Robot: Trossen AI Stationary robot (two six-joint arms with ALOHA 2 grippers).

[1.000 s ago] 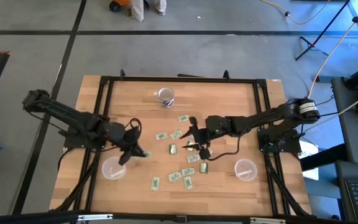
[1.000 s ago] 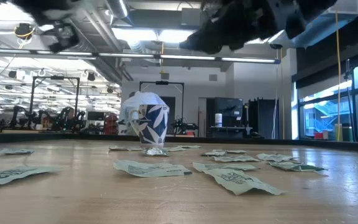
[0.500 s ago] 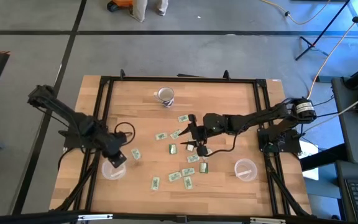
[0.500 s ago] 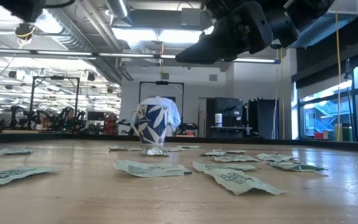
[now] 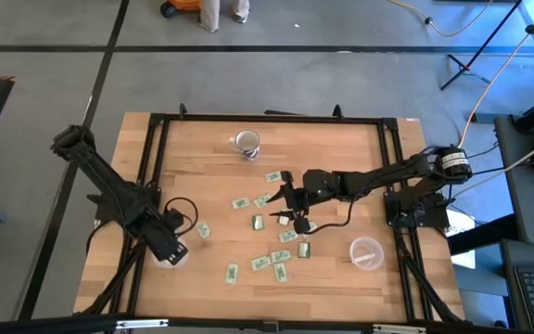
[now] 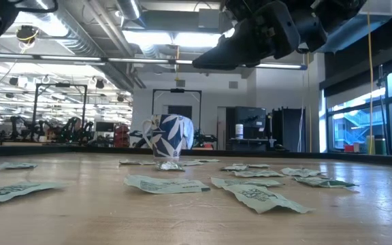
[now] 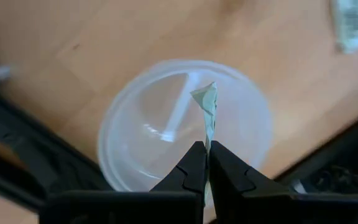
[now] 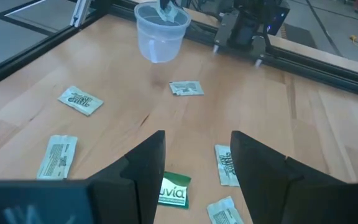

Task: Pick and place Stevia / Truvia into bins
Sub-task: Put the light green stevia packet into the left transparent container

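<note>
Packet [image 7: 207, 111] of Stevia/Truvia: green-white paper, held on edge directly above the left cup [image 7: 185, 127], its free end bent over and not touching the cup floor. Left cup is clear plastic with a whitish rim, upright near the table's left front edge (mostly hidden under the arm from above). Right cup [image 5: 366, 252] upright near the right front, something pale inside. Loose packets [image 5: 266, 242] lie flat, scattered mid-table between the cups; one [image 5: 201, 229] lies apart, near the left cup. One dark green packet [image 8: 173, 190] faces printed side up.
</note>
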